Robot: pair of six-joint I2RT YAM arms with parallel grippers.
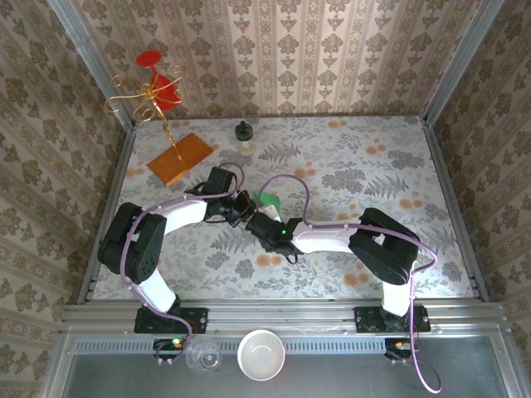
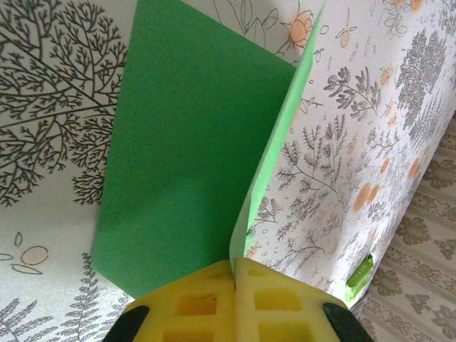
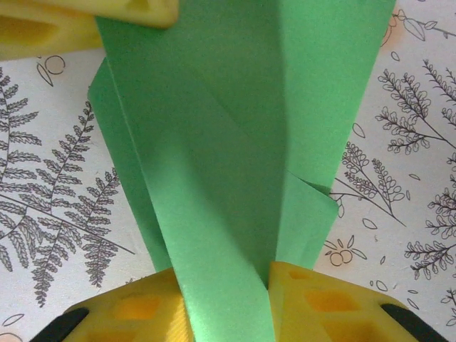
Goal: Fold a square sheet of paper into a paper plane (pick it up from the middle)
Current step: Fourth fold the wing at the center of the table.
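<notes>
Pinching the paper plane (image 2: 185, 149), left jaws clamped, far end cropped

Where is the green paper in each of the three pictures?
Top external: green paper sheet at picture centre, over the plant-printed tablecloth.
Left wrist: the sheet mid-frame, rising from the left gripper at the bottom edge.
Right wrist: the sheet mid-frame, running up from the right gripper.
Shared landmark: the tablecloth behind it.

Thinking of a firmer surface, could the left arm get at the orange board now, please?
Probably not yet: the board lies near its wrist with nothing between, but the left claw is shut on the paper.
</notes>
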